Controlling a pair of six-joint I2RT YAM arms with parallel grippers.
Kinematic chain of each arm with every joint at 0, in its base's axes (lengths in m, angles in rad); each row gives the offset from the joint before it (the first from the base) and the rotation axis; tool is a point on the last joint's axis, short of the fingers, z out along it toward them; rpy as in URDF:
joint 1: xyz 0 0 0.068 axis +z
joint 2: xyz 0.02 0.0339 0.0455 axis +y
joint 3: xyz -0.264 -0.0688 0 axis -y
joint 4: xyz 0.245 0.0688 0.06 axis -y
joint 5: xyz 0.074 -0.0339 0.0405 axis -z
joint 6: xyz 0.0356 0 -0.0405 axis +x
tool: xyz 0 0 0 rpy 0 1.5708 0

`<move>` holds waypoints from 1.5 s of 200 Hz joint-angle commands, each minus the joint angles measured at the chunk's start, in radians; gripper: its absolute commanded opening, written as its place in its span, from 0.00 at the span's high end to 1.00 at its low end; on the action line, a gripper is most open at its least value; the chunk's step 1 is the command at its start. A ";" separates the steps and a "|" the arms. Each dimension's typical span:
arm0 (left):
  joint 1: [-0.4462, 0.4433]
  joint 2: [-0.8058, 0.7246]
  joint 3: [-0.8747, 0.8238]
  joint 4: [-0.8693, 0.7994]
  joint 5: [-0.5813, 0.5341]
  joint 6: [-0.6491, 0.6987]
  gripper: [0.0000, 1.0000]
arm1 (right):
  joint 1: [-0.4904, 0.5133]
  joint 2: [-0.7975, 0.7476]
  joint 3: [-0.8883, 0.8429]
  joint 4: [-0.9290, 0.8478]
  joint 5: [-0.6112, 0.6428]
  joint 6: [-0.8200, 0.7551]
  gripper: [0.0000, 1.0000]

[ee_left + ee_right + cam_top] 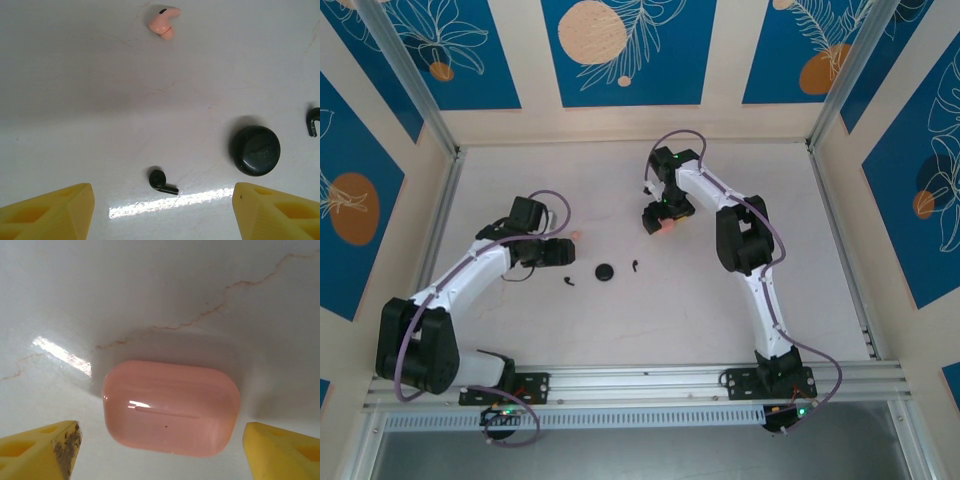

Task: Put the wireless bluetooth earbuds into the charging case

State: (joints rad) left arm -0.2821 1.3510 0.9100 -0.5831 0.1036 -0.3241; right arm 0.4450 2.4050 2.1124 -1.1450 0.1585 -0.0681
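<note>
Two tiny black earbuds lie on the white table. One earbud (162, 181) (568, 281) rests just ahead of my left gripper (162, 217) (558, 252), centred between its open yellow fingers (50, 215) and untouched. The other earbud (312, 121) (636, 266) lies further right, past a flat black round disc (255, 150) (605, 272). A pink rounded charging case (171, 407) (668, 227), lid shut, lies flat between the open fingers (282, 450) of my right gripper (162, 455) (660, 218), with a gap on each side.
A small pink earbud (164, 22) (576, 235) lies beyond the left gripper. Pale walls with blue panels and a metal frame (440, 130) enclose the table. A metal rail (640, 385) carrying both arm bases runs along the near edge.
</note>
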 commanded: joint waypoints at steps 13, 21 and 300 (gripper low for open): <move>-0.008 0.019 0.032 0.011 -0.002 -0.006 0.27 | 0.001 0.031 0.035 -0.014 0.010 -0.016 0.17; -0.009 0.022 0.032 0.011 -0.001 -0.006 0.27 | 0.001 0.034 0.035 -0.009 0.010 -0.015 0.17; -0.265 -0.274 -0.462 1.224 0.172 0.338 0.48 | -0.012 -0.800 -0.787 0.861 -0.486 0.614 0.43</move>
State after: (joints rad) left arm -0.5011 1.0710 0.4862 0.3573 0.2344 -0.0959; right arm 0.4377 1.6882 1.4780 -0.5568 -0.1761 0.3130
